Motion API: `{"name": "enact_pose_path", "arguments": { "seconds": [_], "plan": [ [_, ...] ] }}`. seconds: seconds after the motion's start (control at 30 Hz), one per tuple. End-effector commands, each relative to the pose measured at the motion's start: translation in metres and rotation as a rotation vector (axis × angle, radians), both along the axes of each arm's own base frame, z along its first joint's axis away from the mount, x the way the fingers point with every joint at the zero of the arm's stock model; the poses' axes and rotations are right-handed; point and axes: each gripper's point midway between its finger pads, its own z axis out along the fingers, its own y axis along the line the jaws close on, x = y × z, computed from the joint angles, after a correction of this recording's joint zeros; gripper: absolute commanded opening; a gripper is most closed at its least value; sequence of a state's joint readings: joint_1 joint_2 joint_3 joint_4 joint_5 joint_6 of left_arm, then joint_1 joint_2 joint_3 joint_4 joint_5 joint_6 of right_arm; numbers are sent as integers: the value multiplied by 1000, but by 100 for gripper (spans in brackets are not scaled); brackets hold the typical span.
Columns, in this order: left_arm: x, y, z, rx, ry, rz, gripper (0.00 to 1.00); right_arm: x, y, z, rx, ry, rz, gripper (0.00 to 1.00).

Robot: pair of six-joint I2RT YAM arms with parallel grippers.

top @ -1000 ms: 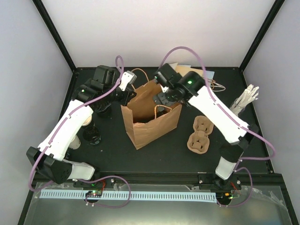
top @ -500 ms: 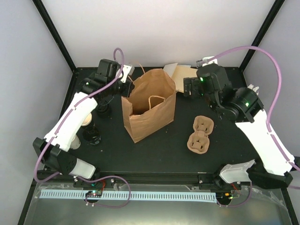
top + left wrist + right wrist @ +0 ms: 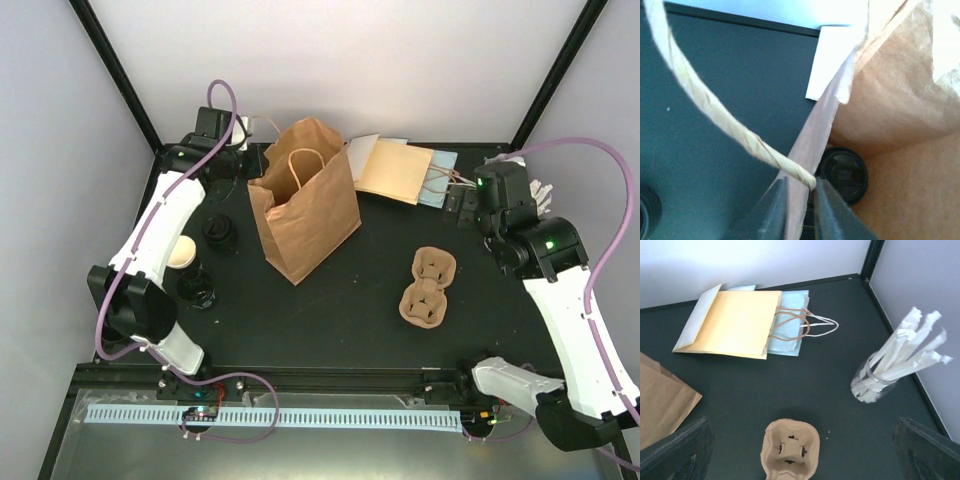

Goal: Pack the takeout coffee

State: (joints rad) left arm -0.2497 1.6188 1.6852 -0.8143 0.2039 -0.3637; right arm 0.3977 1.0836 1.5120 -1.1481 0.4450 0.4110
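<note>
One takeout coffee cup [image 3: 183,252], cream-rimmed with a dark sleeve, stands on the table's left side beside my left arm. The brown paper bag [image 3: 305,205] stands open at mid-table. At the bag's back left corner my left gripper [image 3: 250,135] [image 3: 800,182] is shut on the bag's rim, just under the twisted paper handle [image 3: 715,112]. A black round lid [image 3: 842,174] shows low, just right of those fingers. My right gripper [image 3: 462,200] [image 3: 800,460] hangs wide open above the moulded-pulp cup carrier [image 3: 791,450] [image 3: 428,285], holding nothing.
Black lids [image 3: 220,230] and a dark lidded thing [image 3: 197,290] sit near the cup. Flat yellow and blue bags [image 3: 740,322] [image 3: 400,168] lie at the back. A jar of wrapped straws [image 3: 890,370] stands in the back right corner by the frame post.
My right arm left the bag and swung away to the back right. My left gripper moved back-left with the bag's rim, and the bag shifted that way.
</note>
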Motion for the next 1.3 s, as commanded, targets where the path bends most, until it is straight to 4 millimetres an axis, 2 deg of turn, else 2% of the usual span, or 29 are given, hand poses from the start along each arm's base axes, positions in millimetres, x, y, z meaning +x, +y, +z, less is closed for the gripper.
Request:
{"name": "enact_pose_path", "arguments": {
  "seconds": [0.0,0.1,0.17,0.2,0.27,0.37,0.53,0.73,0.93,1.1,1.27],
  "plan": [
    [-3,-10,26,-108,-35,-16,25,-4,-27,-5,-45,21,-124,100],
    [-13,-10,41,-106,-92,-49,48,-7,-46,-18,-63,48,-180,100],
    [-23,-10,51,-109,-130,-76,62,-5,-57,-28,-14,58,-211,93],
    [-29,-10,58,-113,-152,-87,67,-5,-63,-32,9,60,-225,87],
    [-43,-9,72,-122,-195,-108,72,-1,-74,-37,55,54,-268,70],
    [-69,-4,93,-123,-268,-126,78,11,-82,-38,116,52,-305,53],
    [-119,14,106,-127,-400,-104,84,41,-104,-40,53,69,-418,41],
    [-164,20,80,-170,-422,-120,84,68,-125,-52,54,101,-489,39],
    [-191,25,53,-191,-449,-124,84,80,-147,-69,2,152,-618,38],
    [-206,29,42,-193,-469,-122,84,89,-162,-76,-5,164,-668,39],
    [-206,29,30,-174,-433,-130,84,96,-172,-90,5,201,-699,39]
  ]
}}
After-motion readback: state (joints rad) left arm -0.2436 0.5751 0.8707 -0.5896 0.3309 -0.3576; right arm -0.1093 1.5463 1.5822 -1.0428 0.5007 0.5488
